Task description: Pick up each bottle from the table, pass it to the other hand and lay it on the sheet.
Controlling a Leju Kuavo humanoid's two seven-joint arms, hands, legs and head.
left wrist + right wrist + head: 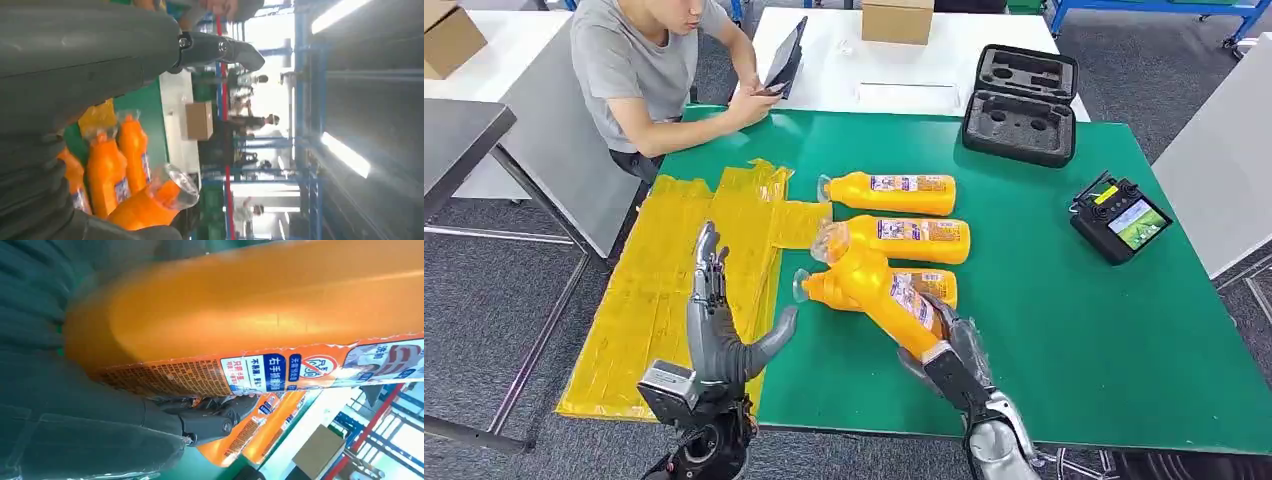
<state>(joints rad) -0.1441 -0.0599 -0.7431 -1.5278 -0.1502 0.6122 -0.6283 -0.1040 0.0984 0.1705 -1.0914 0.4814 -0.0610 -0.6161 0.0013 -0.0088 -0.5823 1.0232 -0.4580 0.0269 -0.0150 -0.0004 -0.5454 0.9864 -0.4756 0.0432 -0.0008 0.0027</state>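
The right hand (949, 350) grips the base of the lifted bottle (879, 290), tilted with its cap toward 10 o'clock — presumably to present the neck for handover. The left hand (719, 325) is moving at 9 o'clock of that bottle, fingers spread and empty, palm facing it, above the yellow sheet (664, 290). Three more bottles lie on the green table (1044, 300) toward 12 o'clock — the near bottle (934, 285), middle bottle (904, 238) and far bottle (894, 192).

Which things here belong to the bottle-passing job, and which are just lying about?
Job: held bottle, three bottles lying on the table, yellow sheet, left robot hand, right robot hand.

Lying about: remote controller, black foam case, cardboard box.
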